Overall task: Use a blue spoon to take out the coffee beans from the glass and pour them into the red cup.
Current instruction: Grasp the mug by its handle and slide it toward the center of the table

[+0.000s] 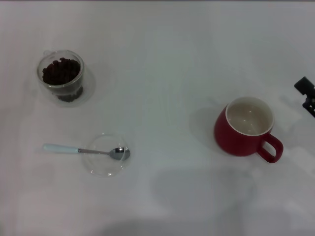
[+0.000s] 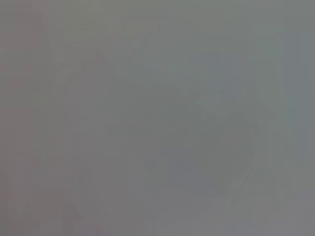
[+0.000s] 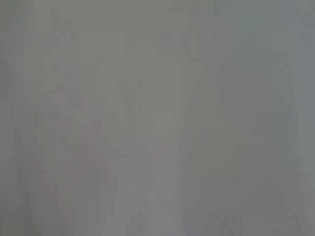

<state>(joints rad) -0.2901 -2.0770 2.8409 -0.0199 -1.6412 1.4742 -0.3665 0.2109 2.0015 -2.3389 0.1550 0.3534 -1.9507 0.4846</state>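
Both wrist views showing only grey blur, blue spoon (image 1: 83, 150) lying with bowl in shallow glass dish (image 1: 105, 155), red cup (image 1: 246, 126) standing right, right gripper (image 1: 306, 93) cut off at edge, opening impossible to tell, glass (image 1: 62, 76) holding coffee beans (image 1: 61, 72) far left, white table (image 1: 162, 64).

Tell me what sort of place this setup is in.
Probably a staged tabletop test bench rather than a real kitchen: a bare white table holding only a glass of coffee beans, a blue spoon on a clear dish, and an empty red cup.
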